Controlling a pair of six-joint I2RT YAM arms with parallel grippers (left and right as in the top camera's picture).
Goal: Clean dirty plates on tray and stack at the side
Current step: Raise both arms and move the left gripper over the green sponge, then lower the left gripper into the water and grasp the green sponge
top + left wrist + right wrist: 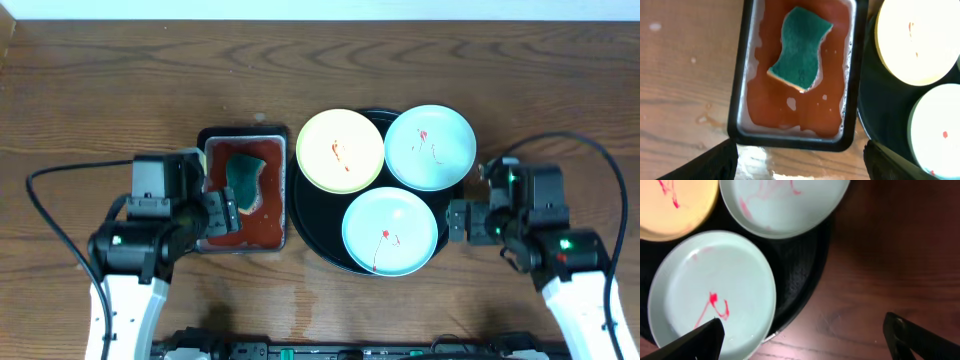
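The round black tray (pixel 314 222) sits mid-table and carries three sauce-smeared plates. A pale yellow plate (pixel 340 150) lies at its back left, a mint plate (pixel 430 147) at back right, and another mint plate (pixel 390 230) in front. My left gripper (pixel 224 212) is open and empty, left of the tray; its wrist view catches the yellow plate (pixel 915 40) and the front mint plate (pixel 937 130). On the right, my right gripper (pixel 462 221) hangs open at the tray's edge. One of its fingers (pixel 695 342) overlaps the front mint plate (pixel 710 295).
A small rectangular dark tray (pixel 243 130) of reddish liquid stands left of the black tray, with a green sponge (pixel 801 47) lying in it. My left gripper (pixel 800 165) hovers over this small tray's near end. A wet patch (pixel 765 160) shines on the wood there.
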